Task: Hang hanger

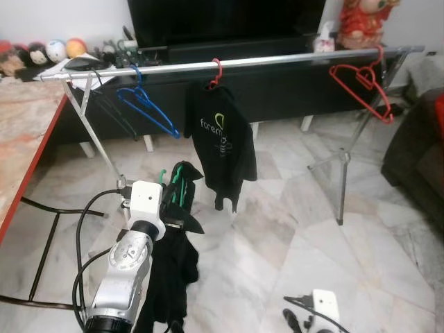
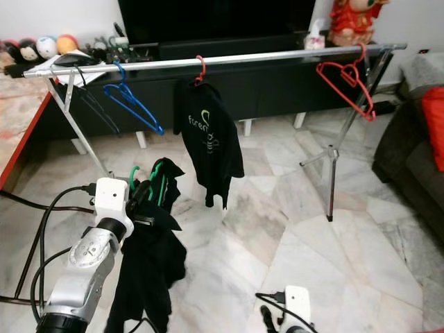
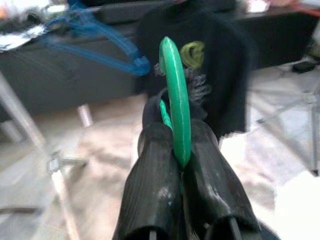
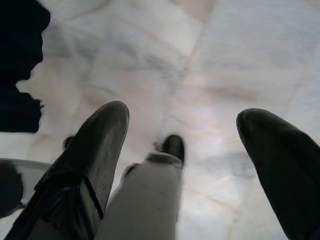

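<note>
The left gripper (image 3: 181,150) had its jaws pinched on the neck of the green hanger (image 3: 175,100), hook upward so it could catch the shiny metal rail (image 1: 277,61) farther off. Limp black clothing (image 1: 170,277) drooped from it. A black shirt (image 1: 222,142) already hung there on a red hanger. The right gripper (image 4: 182,130) hung low, jaws wide

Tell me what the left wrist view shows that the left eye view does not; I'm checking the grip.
Left wrist view: the left gripper has its fingers shut on the green hanger.
Left eye view: the whole rail, the red hangers, the right gripper down low.
Both: the blue hanger, the hung black shirt.
</note>
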